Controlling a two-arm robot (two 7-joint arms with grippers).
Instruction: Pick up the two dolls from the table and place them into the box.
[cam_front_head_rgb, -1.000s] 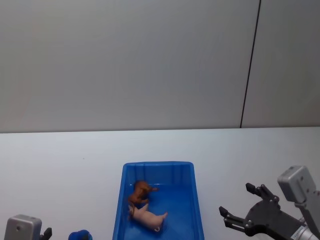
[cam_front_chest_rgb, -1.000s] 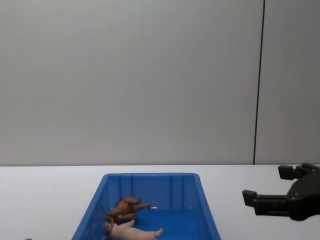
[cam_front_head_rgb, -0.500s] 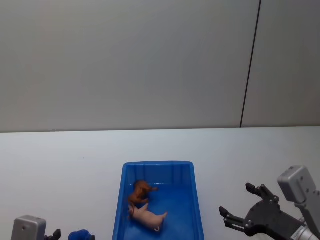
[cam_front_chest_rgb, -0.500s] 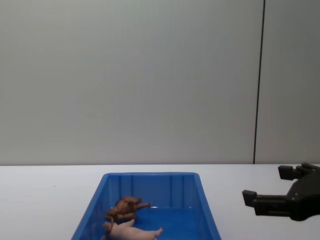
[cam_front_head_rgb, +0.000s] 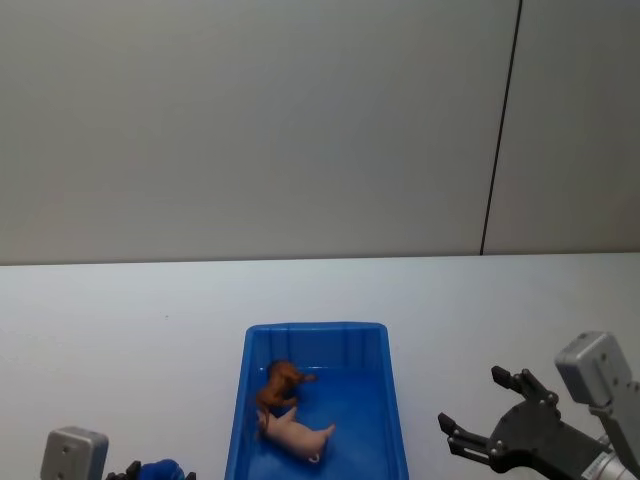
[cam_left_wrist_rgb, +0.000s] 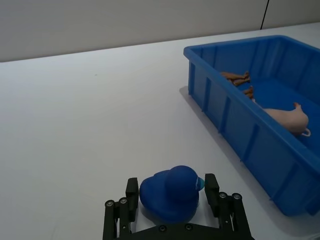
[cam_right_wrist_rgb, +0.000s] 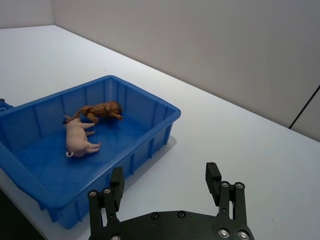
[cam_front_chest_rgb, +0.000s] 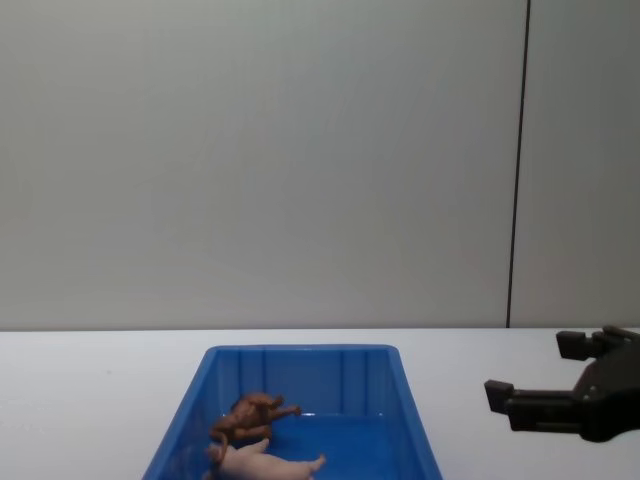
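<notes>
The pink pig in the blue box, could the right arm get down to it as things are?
Probably yes: the pink pig lies uncovered in the open-topped box, beside the brown lion, and the right end effector sits open just outside.

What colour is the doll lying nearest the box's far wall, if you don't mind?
Brown; that doll shows best in the right wrist view, inside the box.

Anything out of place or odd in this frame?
Both dolls, the lion and the pig, lie on their sides in the box. The odd part: a dark blue duck-like toy sits on the table between the open fingers of the left gripper. The right gripper is open and empty.
</notes>
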